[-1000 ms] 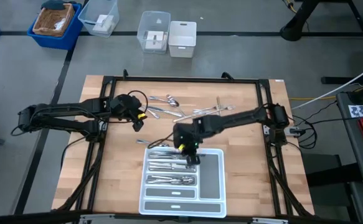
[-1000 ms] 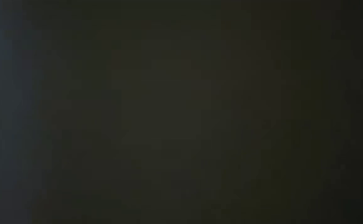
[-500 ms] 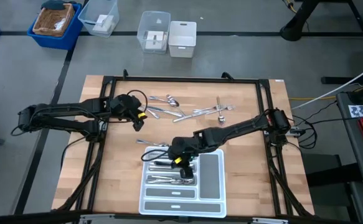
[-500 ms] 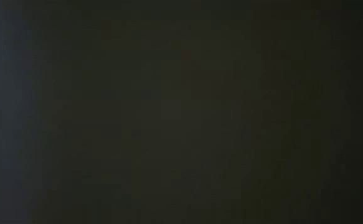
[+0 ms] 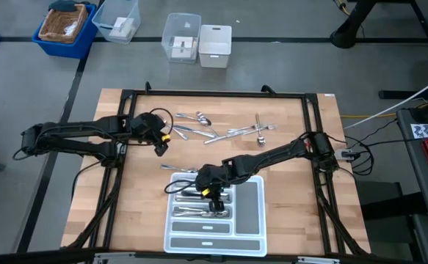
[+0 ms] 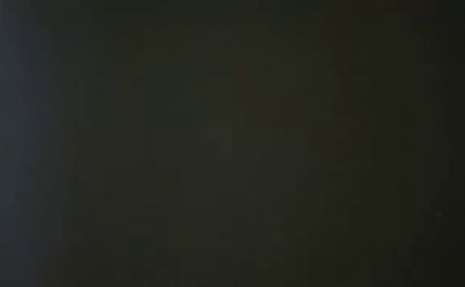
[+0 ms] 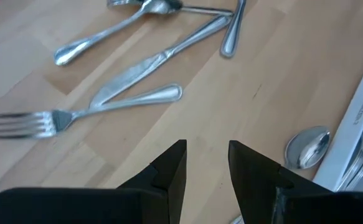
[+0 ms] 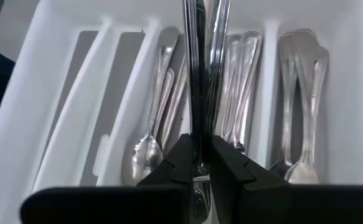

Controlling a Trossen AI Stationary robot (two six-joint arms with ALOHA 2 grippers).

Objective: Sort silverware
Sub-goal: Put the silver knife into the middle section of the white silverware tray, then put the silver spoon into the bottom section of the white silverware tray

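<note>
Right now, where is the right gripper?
In the high view the right gripper hangs over the white tray's left compartments, shut on a thin utensil.

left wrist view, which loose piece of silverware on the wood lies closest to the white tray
The shiny silver metal spoon, bowl up, right beside the white plastic cutlery tray. The silver fork and silver knife lie farther off on the wooden table.

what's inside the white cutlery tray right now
The white tray holds sorted silverware in its short slots; the long side slot looks bare. The right gripper, shut on a piece, covers part of them.
</note>
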